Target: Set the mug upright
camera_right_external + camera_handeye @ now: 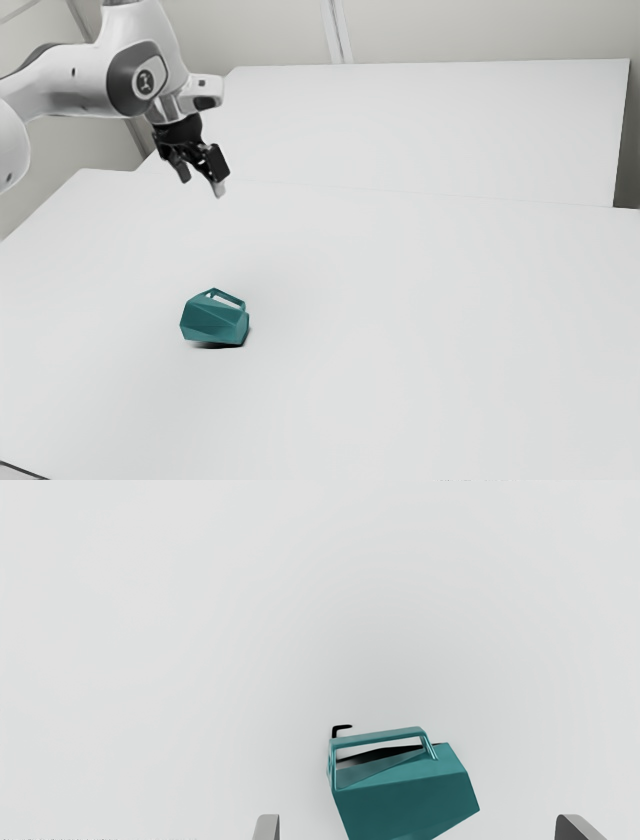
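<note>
Overhead, the black two-finger gripper [202, 183] of a white robot arm [90, 82] hangs well above a plain white tabletop [420, 310], its fingers spread wide with nothing between them. Below, toward the near part of the tabletop in the exterior view, a teal, flat-faceted mug [213, 322] lies on its side, its angular loop handle [375, 737] raised along the upper flank. Which end is the mouth cannot be told for certain. The mug looks rigid and probably light, likely to keep its shape under a firm squeeze; if ceramic, it could chip in a drop. Its smooth faces may slip or let it swivel if pinched off-center. The body, taken across two opposing sides near its middle, appears the surest hold for tipping it onto its base; the slim handle offers an easier pinch but would likely let the mug swing.
</note>
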